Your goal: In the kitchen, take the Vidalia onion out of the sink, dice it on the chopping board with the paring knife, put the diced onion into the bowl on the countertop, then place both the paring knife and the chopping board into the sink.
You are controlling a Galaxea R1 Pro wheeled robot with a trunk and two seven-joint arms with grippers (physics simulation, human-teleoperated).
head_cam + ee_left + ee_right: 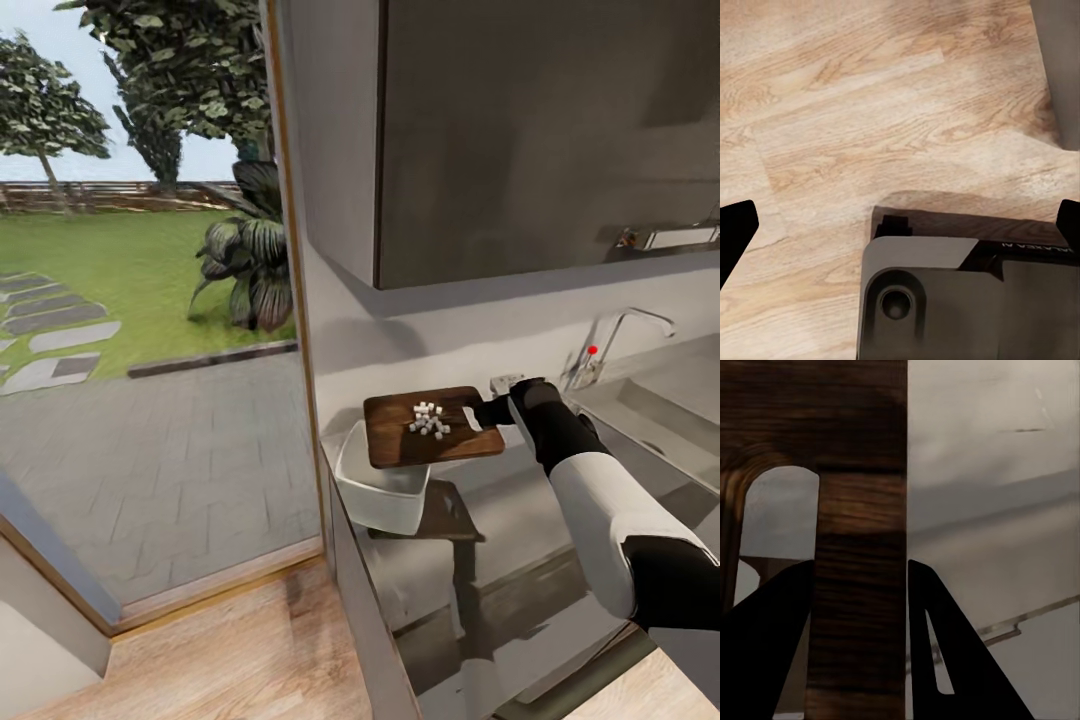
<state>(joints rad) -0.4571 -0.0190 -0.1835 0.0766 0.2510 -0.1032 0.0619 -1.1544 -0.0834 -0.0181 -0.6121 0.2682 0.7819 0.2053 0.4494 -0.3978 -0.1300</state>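
Observation:
My right gripper point(490, 412) is shut on the handle end of the dark brown chopping board point(395, 440) and holds it in the air, roughly level. A small heap of white diced onion point(430, 420) lies on the board. Directly below it sits the white bowl point(375, 495) on the countertop point(520, 530), partly covered by the board. In the right wrist view the two black fingers point(945, 645) clamp the board's point(859, 450) bar beside its oval slot. My left gripper point(904, 217) hangs open over the wooden floor. The paring knife is out of view.
The sink point(650, 400) with its chrome tap point(620, 335) and red knob lies to the right of the board. A dark wall cabinet point(540, 130) hangs above. A glass wall on the left shows the garden. My base point(945, 300) is below the left gripper.

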